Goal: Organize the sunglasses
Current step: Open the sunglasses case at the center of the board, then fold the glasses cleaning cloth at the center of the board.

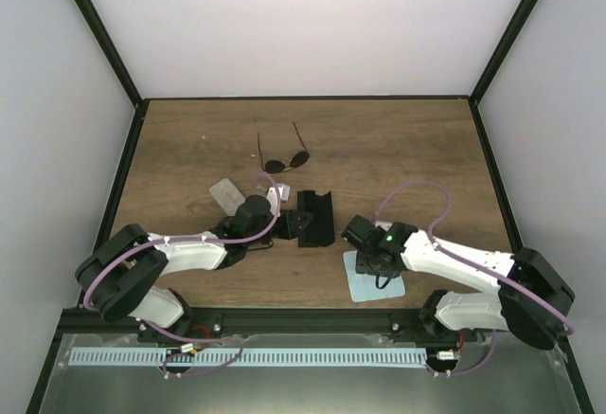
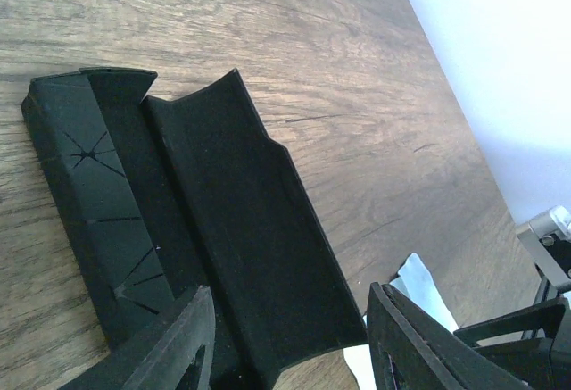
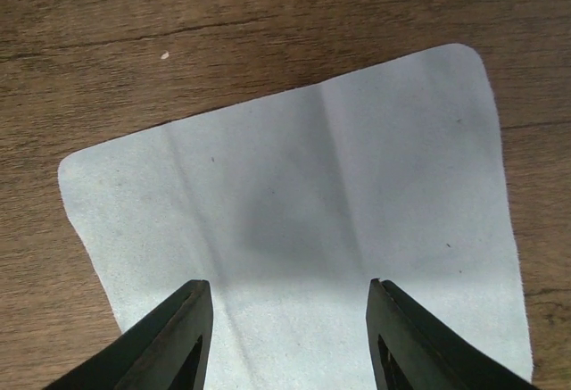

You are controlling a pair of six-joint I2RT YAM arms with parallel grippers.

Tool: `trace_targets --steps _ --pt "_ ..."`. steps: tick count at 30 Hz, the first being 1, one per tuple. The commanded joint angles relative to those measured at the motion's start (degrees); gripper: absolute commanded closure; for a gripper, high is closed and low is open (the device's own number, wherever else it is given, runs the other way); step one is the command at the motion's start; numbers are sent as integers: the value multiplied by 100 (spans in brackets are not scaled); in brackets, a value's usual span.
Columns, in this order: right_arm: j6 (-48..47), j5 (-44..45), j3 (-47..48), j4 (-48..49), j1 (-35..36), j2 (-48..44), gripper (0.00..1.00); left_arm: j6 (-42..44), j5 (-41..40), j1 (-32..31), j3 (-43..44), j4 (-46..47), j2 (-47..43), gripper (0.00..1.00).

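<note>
I'm readying the open oblong black case (image 2: 232, 203), I judge: left end effector (image 2: 290, 296) spread around its end, right end effector (image 3: 287, 283) spread, empty, above the light blue square cloth (image 3: 294, 167) right of it; next, fetch the thin dark wire-framed sunglasses (image 1: 285, 161) lying beyond the case.

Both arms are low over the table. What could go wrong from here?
Left gripper stands open at the black case: closing or pushing may tip it or snap it shut. Right gripper hangs open over the cloth: it may bunch it. Thin-armed sunglasses could bend if pinched.
</note>
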Motion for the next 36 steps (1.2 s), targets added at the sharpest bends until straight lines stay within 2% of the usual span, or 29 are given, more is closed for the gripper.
trace_targets --steps 1,18,25,36 --pt "20 -77 -91 234 28 20 52 96 48 -18 145 93 13 51" --pt "-74 -217 -320 608 28 278 64 96 127 -16 165 69 130 51" --pt "-109 -298 -399 720 28 369 65 96 145 -12 156 66 153 51" --pt "-173 -283 -362 762 28 275 84 96 123 -16 174 49 155 51"
